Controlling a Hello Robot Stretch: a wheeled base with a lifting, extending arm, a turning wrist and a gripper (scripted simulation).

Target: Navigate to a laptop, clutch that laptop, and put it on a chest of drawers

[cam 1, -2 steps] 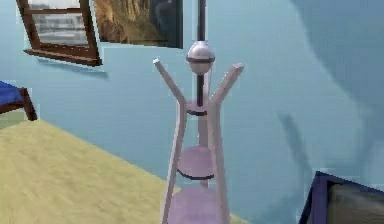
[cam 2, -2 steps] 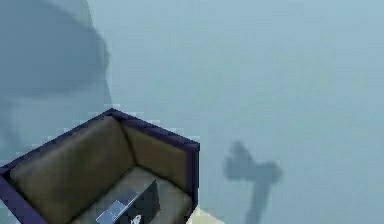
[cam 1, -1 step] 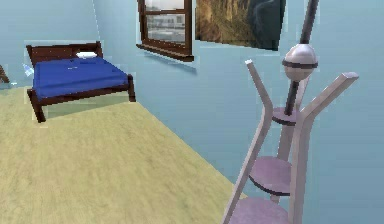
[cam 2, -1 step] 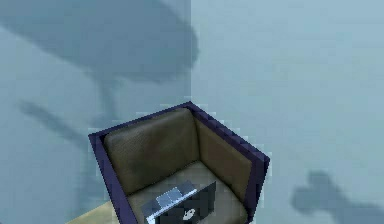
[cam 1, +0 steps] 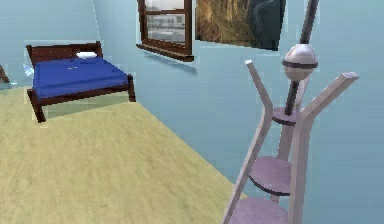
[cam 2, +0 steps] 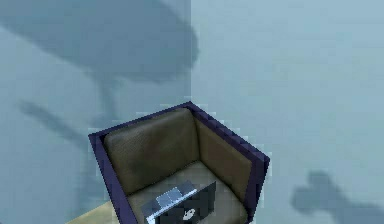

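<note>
Laptop [cam 2: 181, 203]: grey slab with a dark face, lying on the armchair [cam 2: 150, 150] seat. It sits toward the seat's front edge, well off the backrest. The picture's bottom edge cuts it off, so I can't tell how it's folded.

Armchair has a dark purple shell and brown cushions, and stands against a pale blue wall [cam 2: 300, 70].

Claw state: cannot tell.

Forward view:
- Bed [cam 1: 80, 75] in the far left corner, with a dark wood frame and blue cover. White pillow [cam 1: 87, 54] at the head end.
- Window [cam 1: 165, 28] with a dark frame on the wall right of the bed, and a picture [cam 1: 240, 22] just beside it.
- Pale stand [cam 1: 272, 172] with round shelves and upswept arms, close in at the view's right, by the wall.
- Yellow floor [cam 1: 110, 160] between the bed and the stand.
</note>
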